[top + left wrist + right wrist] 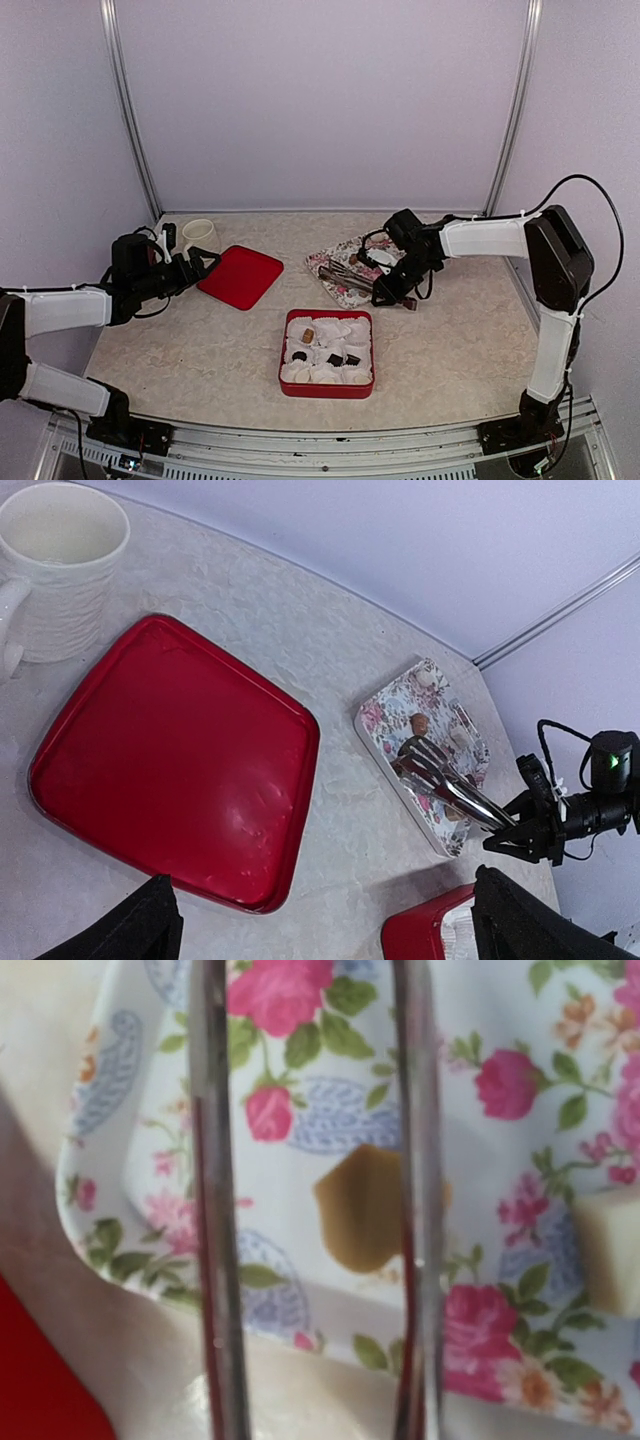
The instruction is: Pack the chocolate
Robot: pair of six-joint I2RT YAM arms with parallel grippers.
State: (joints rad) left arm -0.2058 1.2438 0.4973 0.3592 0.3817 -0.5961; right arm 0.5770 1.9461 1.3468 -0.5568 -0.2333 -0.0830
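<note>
Small chocolates lie on a floral tray (330,262), (385,730), (150,1160). My right gripper (392,290), (535,830) is shut on metal tongs (352,275), (450,785), whose tips reach over the tray. In the right wrist view the two tong arms (210,1210) straddle a tan chocolate (365,1205) without touching it. A pale piece (610,1250) lies to the right. The red box (328,392), lined with white paper cups, holds a tan chocolate (308,335) and dark ones (335,359). My left gripper (205,262), (330,930) is open and empty beside the red lid (240,276), (170,760).
A white mug (199,235), (60,570) stands at the back left, just behind the lid. The red box's corner (425,935) shows near my left fingers. Walls close the table on three sides.
</note>
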